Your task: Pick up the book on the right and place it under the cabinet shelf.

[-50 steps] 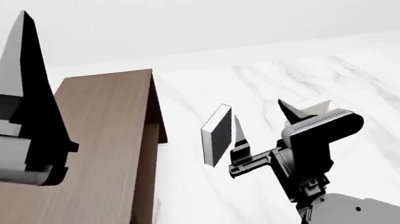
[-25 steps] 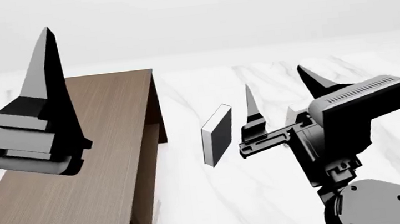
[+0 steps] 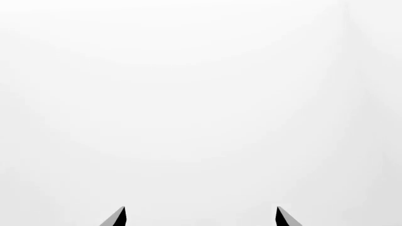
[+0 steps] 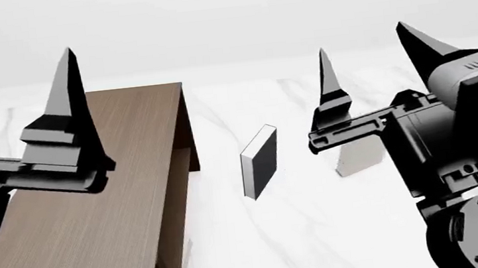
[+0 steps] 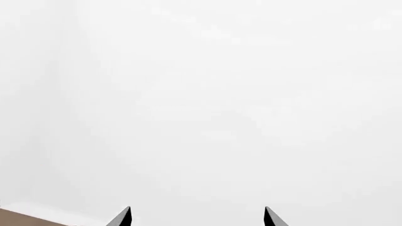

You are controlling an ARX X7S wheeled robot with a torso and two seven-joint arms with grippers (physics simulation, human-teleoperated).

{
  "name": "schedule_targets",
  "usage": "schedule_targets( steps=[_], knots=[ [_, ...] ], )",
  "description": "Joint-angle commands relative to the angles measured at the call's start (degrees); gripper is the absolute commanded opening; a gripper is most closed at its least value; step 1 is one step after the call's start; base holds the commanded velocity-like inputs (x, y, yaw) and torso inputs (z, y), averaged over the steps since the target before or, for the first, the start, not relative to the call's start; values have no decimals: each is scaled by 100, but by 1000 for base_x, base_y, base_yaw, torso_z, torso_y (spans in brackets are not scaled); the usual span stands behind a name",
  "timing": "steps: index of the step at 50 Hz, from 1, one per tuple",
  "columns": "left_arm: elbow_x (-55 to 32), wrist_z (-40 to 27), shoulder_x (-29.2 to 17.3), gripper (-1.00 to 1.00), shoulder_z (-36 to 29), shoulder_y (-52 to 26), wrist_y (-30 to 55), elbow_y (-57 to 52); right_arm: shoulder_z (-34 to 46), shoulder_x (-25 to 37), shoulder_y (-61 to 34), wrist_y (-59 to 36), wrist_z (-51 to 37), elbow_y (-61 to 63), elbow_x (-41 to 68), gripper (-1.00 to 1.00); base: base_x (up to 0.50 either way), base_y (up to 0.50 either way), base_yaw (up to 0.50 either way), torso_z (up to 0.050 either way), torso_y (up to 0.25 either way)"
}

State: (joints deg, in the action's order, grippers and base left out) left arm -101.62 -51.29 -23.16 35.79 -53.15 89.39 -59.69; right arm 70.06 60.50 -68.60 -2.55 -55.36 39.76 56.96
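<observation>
The book (image 4: 358,155), a pale slab at right of centre in the head view, stands partly hidden behind the right gripper (image 4: 368,47), whose jaws are spread wide and empty. To grasp well, it should descend and straddle the book's thin sides, avoiding the black-covered book (image 4: 260,162) nearby. No writing shows anywhere.

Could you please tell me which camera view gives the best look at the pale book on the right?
The head view: the book stands partly hidden behind the right gripper. Neither wrist view shows it, only blank white background.
</observation>
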Motion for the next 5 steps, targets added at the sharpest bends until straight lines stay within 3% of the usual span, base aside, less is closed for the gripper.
schedule_targets(
  steps=[1,5],
  knots=[
    [514,414,70,100,17,138,53,-30,-239,285,-394,-202,-80,349,275,100,0,0,0,0,121],
    [530,427,74,100,21,137,53,-30,-349,396,-569,-281,-128,504,419,100,0,0,0,0,118]
  ],
)
